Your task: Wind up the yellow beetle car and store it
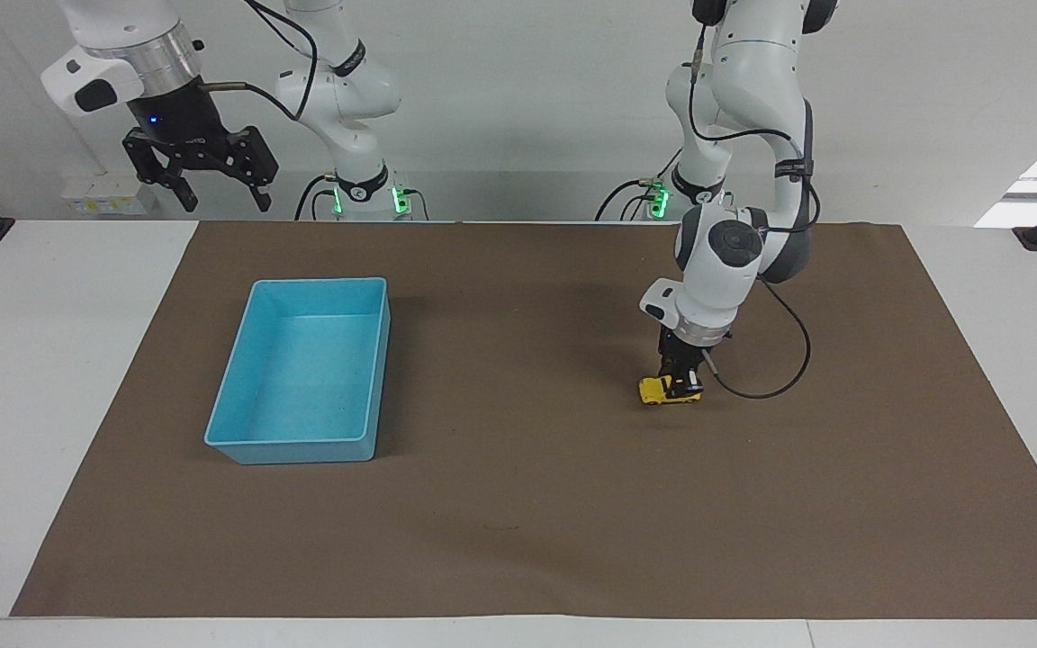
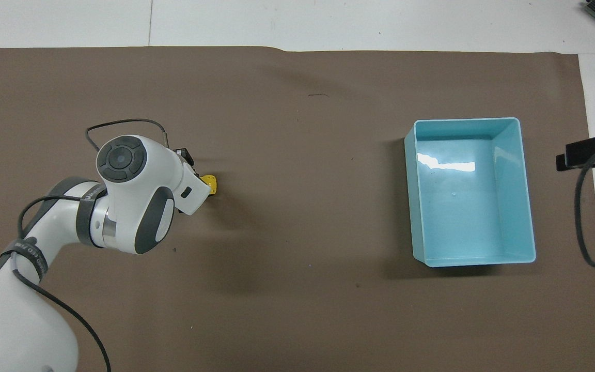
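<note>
Yellow car is clamped on the mat under the left gripper — bin lies toward the right arm's end, where the open right gripper waits.

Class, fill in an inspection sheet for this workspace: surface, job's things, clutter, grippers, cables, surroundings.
Surface: brown mat over a white table.
Job's things: yellow beetle car on the mat, toward the left arm's end; light-blue bin, nothing in it, toward the right arm's end.
Clutter: nothing seen.
Grippers: left gripper down on the car, shut on it; right gripper open, raised, waiting off the mat's edge.
Cables: black cable loops from the left wrist above the mat.
Surroundings: plain light wall.
</note>
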Tool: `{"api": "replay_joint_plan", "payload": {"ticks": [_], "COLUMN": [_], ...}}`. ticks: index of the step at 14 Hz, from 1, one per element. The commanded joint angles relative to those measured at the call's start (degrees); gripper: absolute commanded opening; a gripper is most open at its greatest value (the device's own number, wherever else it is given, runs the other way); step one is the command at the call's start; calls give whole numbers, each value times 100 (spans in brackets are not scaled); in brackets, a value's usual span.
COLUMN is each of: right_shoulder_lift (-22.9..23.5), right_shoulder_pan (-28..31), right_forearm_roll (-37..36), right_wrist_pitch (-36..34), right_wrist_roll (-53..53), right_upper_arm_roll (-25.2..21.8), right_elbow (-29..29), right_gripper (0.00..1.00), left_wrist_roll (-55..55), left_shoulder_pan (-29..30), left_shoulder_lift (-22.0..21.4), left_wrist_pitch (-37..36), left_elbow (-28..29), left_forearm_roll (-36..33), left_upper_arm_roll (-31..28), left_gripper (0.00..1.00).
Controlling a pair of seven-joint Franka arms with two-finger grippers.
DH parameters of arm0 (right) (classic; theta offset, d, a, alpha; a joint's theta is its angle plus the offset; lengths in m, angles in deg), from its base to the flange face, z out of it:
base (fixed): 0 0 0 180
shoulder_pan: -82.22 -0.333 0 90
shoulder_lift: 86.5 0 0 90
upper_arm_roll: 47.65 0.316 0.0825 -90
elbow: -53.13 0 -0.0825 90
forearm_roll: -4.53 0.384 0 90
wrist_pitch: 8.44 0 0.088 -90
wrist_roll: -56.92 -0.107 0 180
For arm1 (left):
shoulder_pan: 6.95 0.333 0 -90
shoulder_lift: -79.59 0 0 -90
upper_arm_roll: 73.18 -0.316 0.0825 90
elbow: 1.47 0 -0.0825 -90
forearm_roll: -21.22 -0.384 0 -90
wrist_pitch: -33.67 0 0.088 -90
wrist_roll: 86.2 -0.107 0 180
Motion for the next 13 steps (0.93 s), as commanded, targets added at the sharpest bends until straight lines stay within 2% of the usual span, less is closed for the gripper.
{"api": "replay_joint_plan", "payload": {"ticks": [1, 7, 8, 9, 10, 13], "right_shoulder_lift": [-110, -110, -110, -110, -110, -110], "right_shoulder_pan": [12, 12, 12, 12, 12, 12], "right_forearm_roll": [69, 69, 69, 69, 69, 69], "right_wrist_pitch": [-8, -8, -8, -8, -8, -8], "right_wrist_roll": [-62, -62, -62, -62, -62, -62], "right_upper_arm_roll": [-9, -9, -9, -9, -9, -9], "right_elbow": [119, 119, 119, 119, 119, 119], "right_gripper": [100, 100, 100, 100, 100, 100], "left_wrist_roll": [-287, -710, -693, -641, -631, -448], "left_shoulder_pan": [343, 686, 617, 598, 598, 686], "left_shoulder_lift": [201, 218, 183, 122, 78, -343], "left_wrist_pitch": [237, 245, 158, -86, -393, -809], "left_elbow": [63, 54, 20, -50, -216, -438], "left_forearm_roll": [-287, -296, -296, -288, -288, -288], "left_upper_arm_roll": [-19, -19, -28, -19, -19, -37], "left_gripper": [0, 0, 27, 90, 100, 100]}}
